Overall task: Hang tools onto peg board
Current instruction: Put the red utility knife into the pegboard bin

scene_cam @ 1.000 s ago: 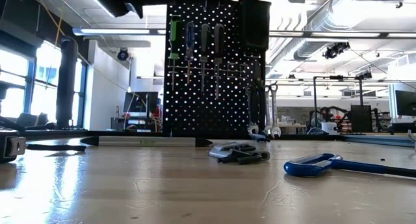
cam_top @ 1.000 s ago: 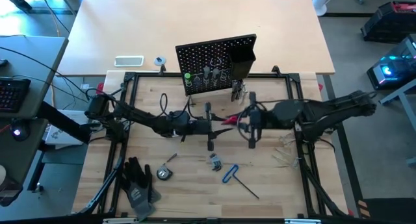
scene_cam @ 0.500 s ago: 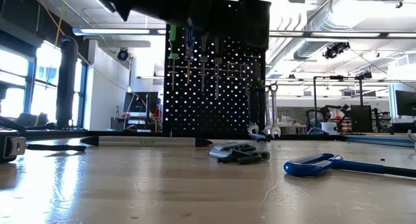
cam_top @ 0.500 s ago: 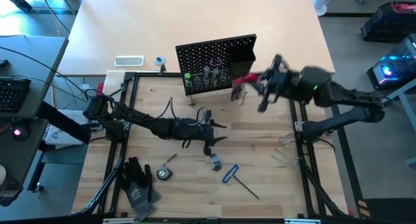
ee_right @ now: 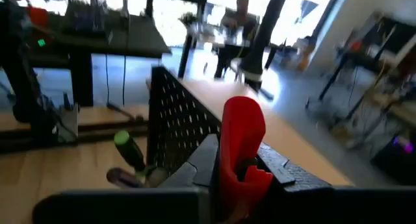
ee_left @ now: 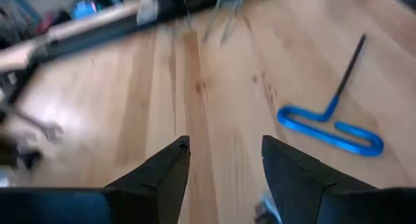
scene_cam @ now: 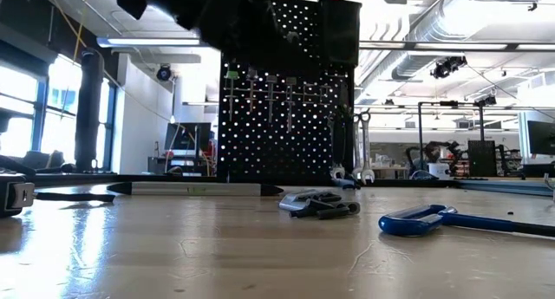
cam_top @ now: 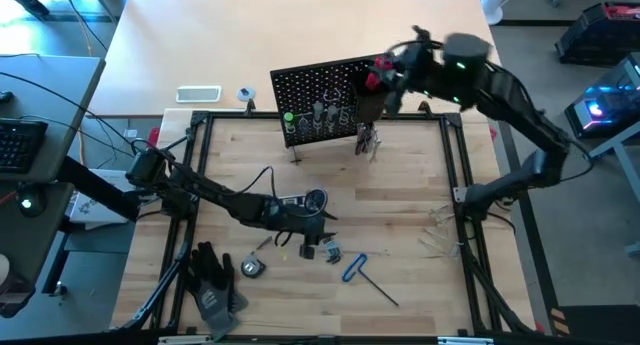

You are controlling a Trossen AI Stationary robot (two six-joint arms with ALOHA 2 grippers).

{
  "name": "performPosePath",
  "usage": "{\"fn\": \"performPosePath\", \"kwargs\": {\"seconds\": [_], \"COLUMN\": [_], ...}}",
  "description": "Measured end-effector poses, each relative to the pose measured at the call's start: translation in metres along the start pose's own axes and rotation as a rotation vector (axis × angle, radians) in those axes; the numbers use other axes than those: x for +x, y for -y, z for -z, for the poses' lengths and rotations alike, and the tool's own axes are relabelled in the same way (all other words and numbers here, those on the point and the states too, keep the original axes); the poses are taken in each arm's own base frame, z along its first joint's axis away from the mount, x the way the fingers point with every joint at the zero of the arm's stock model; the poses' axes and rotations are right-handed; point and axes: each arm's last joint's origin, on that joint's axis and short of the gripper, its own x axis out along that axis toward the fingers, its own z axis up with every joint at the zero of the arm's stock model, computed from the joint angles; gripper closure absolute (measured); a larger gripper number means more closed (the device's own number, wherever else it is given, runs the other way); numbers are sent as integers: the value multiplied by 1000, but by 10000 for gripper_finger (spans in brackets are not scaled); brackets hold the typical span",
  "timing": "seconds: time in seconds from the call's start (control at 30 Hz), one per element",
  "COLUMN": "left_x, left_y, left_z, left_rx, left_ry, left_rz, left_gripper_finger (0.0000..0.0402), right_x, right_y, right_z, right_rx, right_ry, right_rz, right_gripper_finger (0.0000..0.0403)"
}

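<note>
1. Two arms: right end effector [cam_top: 378, 78] clamps the red-black flat tool [ee_right: 242, 146] at the peg board [cam_top: 318, 90] top edge, by its box bin [cam_top: 372, 93].
2. Left end effector [ee_left: 224, 160], fingers apart and empty, hovers low over the counter [cam_top: 400, 245] near the blue-handled hex key [ee_left: 331, 128].

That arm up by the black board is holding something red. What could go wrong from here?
1. The right pincer grips the red tool low down, so it might tilt or slip above the peg board.
2. Screwdrivers already hang there; a careless approach could knock them.
3. The left pincer, open and low over the table, could nudge the blue hex key away.
</note>
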Motion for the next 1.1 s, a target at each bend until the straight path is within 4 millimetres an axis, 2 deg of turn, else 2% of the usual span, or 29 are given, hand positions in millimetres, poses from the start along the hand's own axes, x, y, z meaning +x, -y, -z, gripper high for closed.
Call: {"fn": "performPosePath", "kwargs": {"seconds": [0.17,0.33,1.1], "left_x": [-2,-4,-10], "left_y": [6,13,28], "left_z": [10,14,14], "left_rx": [-42,-52,-59], "left_ry": [-104,-150,-169], "left_rz": [22,42,29], "left_gripper_finger": [218,218,218], "right_x": [23,37,34], "right_y": [11,11,7], "right_z": [7,15,32], "right_rx": [47,65,115], "right_ry": [-160,-229,-402], "right_rz": [-32,-34,-63], "right_gripper_finger": [360,360,338]}}
